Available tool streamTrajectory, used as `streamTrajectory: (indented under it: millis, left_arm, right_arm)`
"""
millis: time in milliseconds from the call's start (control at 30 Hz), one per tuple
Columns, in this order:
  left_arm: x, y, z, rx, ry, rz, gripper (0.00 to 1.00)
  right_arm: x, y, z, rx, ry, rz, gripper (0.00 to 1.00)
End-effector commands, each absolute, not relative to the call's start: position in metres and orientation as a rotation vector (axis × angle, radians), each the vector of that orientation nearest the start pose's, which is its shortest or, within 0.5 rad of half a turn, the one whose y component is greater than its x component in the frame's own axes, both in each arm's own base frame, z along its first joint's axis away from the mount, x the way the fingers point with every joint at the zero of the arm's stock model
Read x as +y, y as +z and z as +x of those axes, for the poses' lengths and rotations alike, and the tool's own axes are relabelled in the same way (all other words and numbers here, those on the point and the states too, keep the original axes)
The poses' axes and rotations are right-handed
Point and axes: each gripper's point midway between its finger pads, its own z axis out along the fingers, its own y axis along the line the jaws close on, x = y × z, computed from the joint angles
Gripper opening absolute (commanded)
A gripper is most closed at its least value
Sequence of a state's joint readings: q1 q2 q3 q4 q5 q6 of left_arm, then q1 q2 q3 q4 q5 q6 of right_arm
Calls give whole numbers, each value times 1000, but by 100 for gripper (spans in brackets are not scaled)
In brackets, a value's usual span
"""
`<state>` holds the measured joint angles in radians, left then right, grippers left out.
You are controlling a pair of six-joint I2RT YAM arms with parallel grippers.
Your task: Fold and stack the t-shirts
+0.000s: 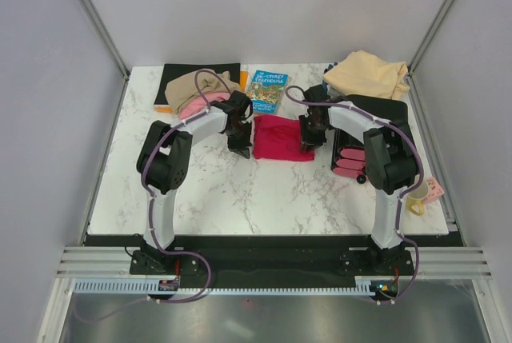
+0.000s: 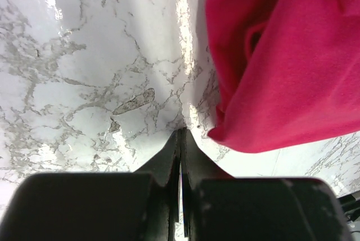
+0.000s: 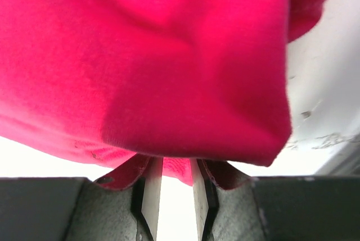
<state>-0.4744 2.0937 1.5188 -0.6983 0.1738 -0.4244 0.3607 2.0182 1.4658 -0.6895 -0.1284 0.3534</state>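
A folded crimson t-shirt (image 1: 282,137) lies mid-table between both arms. My left gripper (image 1: 240,148) is shut and empty, its tips (image 2: 181,135) on the marble just left of the crimson shirt's edge (image 2: 281,55), not touching it. My right gripper (image 1: 309,140) is at the shirt's right edge. Its jaws stand partly apart (image 3: 176,165), with crimson cloth (image 3: 169,67) draped over and between the fingertips and hiding them. A tan-brown shirt (image 1: 200,83) and a pink shirt (image 1: 194,106) are heaped at the back left. A peach-cream shirt (image 1: 370,75) lies at the back right.
A black mat (image 1: 180,75) lies under the back-left heap. A blue illustrated book (image 1: 266,89) sits behind the crimson shirt. Under the right arm a black pad carries pink strips (image 1: 349,159). A mug (image 1: 417,197) stands near the right edge.
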Motion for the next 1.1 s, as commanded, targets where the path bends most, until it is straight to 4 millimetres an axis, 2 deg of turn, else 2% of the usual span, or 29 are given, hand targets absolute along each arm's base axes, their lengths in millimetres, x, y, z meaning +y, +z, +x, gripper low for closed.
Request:
streamTrajectory:
  millis: [0,167,267,400,467,533,733,900,967,1000,1067]
  left_arm:
    - [-204,-3,359,2922,-228,125,2]
    - [-206,3,359,2914,-260,129,2]
    - [-212,19,360,2884,-318,136,2]
    - [-235,48,363,2821,-476,204,3]
    - [-242,58,369,2789,-505,229,4]
    - [-250,63,371,2773,-526,255,5]
    - [-274,85,375,2713,-614,328,11]
    - [-298,92,382,2687,-679,366,13]
    - [-310,101,386,2660,-718,392,13]
    - [-314,96,387,2666,-721,401,14]
    - [-327,100,393,2638,-732,430,14]
  right_arm:
    - [179,31,393,2837,318,-43,33]
    - [181,30,396,2840,327,-40,33]
    - [181,31,396,2838,329,-56,33]
    - [181,32,399,2831,328,-63,33]
    - [184,38,405,2812,338,-63,34]
    - [188,53,413,2774,361,-65,41]
    - [191,95,433,2657,365,-70,44]
    - [201,106,438,2644,432,-84,43]
    - [204,113,441,2626,453,-90,42]
    - [207,114,443,2624,468,-94,42]
    - [208,112,446,2625,473,-94,42]
